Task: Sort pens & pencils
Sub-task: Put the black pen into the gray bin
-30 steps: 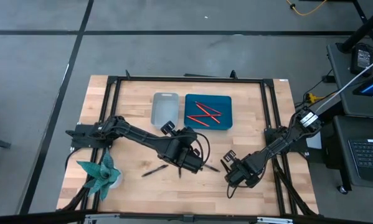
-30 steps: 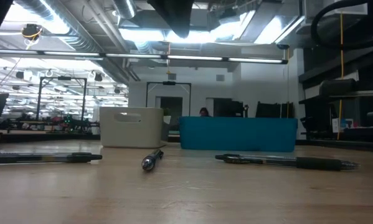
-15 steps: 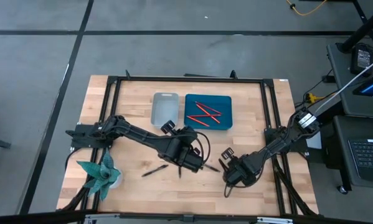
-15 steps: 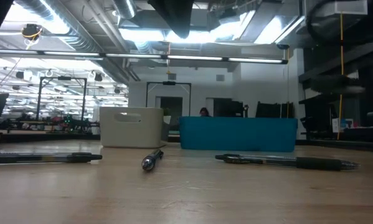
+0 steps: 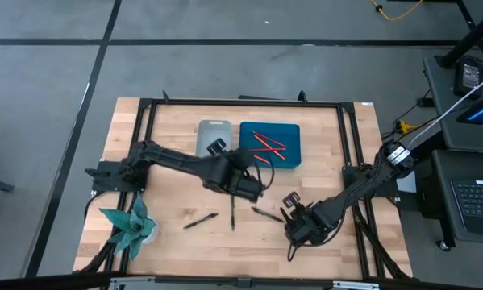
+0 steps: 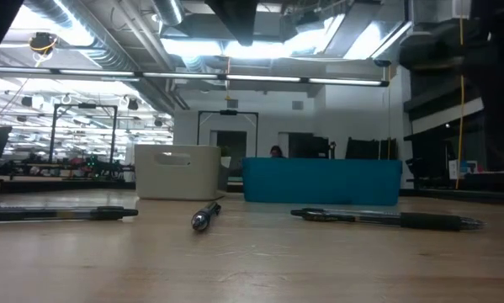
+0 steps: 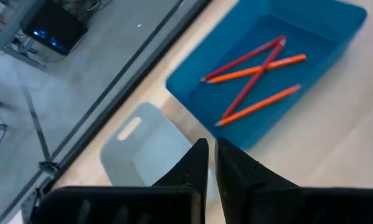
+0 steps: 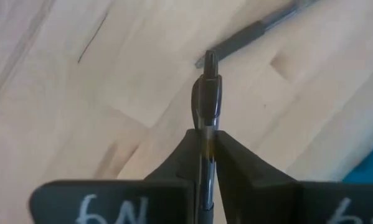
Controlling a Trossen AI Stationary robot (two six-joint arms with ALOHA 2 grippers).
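three dark pens (image 5: 232, 213) lie on the table (image 5: 168, 137) near its middle. the right gripper (image 8: 206, 144), at 3 o'clock from them, is closed on a fourth pen (image 8: 207, 99). the left gripper (image 7: 210, 163), fingers closed with nothing between, hovers at 6 o'clock of the grey bin (image 5: 211, 137) and the blue tray (image 5: 293, 151) holding red pencils (image 5: 265, 147).

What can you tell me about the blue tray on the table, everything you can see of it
The blue tray is a shallow rectangular bin, plastic by its look, with low walls and an open top. It sits flat on the wooden table, toward the far side, right beside the grey bin. Inside lie four red-orange pencils, some crossing one another. The left gripper hovers near its front corner without touching it, fingers nearly closed.
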